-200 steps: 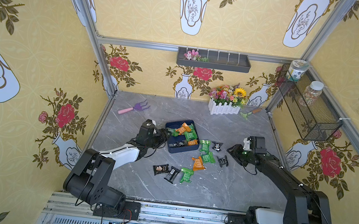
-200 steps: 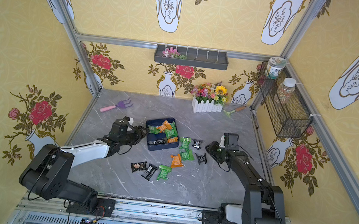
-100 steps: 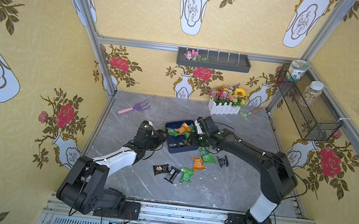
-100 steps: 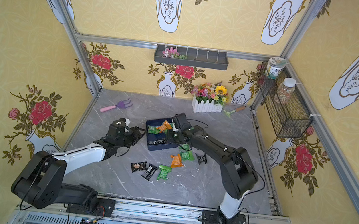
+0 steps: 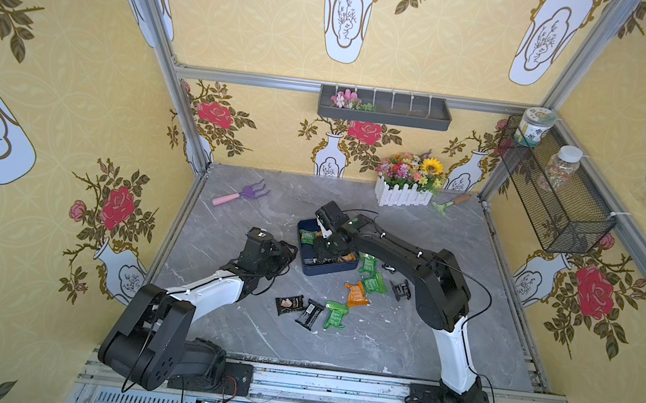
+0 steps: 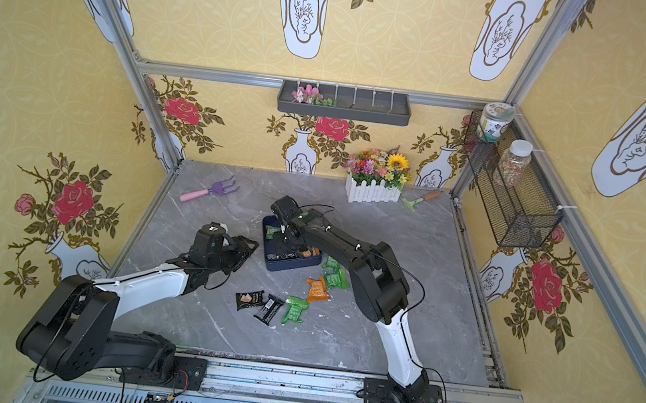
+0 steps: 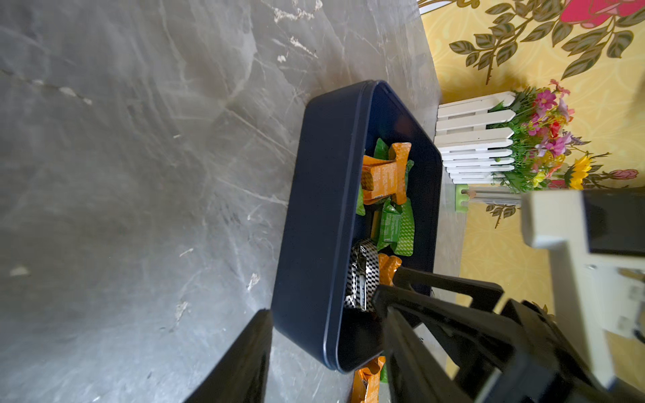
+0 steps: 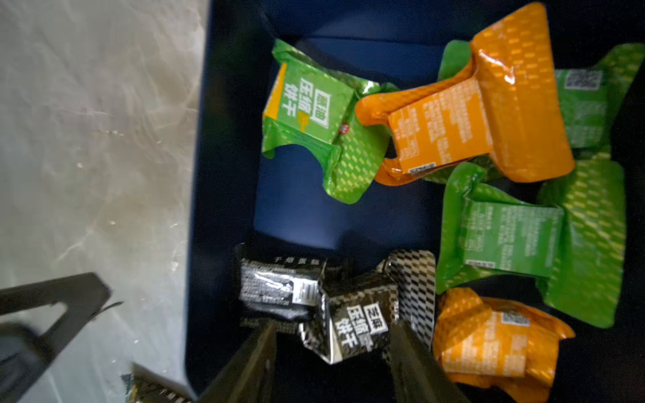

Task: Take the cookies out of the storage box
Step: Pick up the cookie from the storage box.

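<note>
Right gripper (image 8: 331,326), newly arrived, is hovering in storage box (image 8: 223,139), jaws apart astride black cookie packet (image 8: 352,307). Left gripper (image 7: 321,303) is staying open beside the box's wall.

Green, orange and black cookie packets (image 8: 481,115) are crinkly glossy foil. The navy storage box (image 7: 314,226) is smooth matt plastic.

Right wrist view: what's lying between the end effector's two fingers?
A black checkered cookie packet, inside the storage box, lies between the fingers of the right end effector, seen in the right wrist view.
</note>
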Robot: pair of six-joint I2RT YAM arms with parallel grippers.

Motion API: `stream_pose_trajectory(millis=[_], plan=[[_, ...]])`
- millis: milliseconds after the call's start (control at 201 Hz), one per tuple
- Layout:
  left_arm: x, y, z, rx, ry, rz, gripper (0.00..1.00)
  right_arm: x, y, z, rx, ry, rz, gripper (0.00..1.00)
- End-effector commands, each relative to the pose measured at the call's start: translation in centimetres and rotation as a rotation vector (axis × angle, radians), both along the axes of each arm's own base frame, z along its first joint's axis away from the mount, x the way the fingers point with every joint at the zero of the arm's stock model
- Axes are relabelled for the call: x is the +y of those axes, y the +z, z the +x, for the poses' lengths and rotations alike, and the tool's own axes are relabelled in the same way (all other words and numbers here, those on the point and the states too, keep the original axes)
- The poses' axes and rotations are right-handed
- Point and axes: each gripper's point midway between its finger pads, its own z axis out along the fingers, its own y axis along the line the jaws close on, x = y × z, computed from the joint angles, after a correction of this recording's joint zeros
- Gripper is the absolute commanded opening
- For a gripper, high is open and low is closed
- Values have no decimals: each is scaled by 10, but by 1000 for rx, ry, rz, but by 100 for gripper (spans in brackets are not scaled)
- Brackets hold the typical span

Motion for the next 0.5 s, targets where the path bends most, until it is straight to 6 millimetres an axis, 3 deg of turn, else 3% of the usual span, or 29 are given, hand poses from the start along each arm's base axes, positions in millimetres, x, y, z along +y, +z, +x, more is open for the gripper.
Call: stream_pose_trajectory(millis=[0,324,498], plan=[[0,5,3,-26,5,-5,55,-7,-14,-1,16,13,-70,57],[3,9,5,-34,14,13,55,0,-42,-3,72,25,-72,61],[4,12,7,-43,16,23,54,-3,-52,-2,91,14,-84,56]])
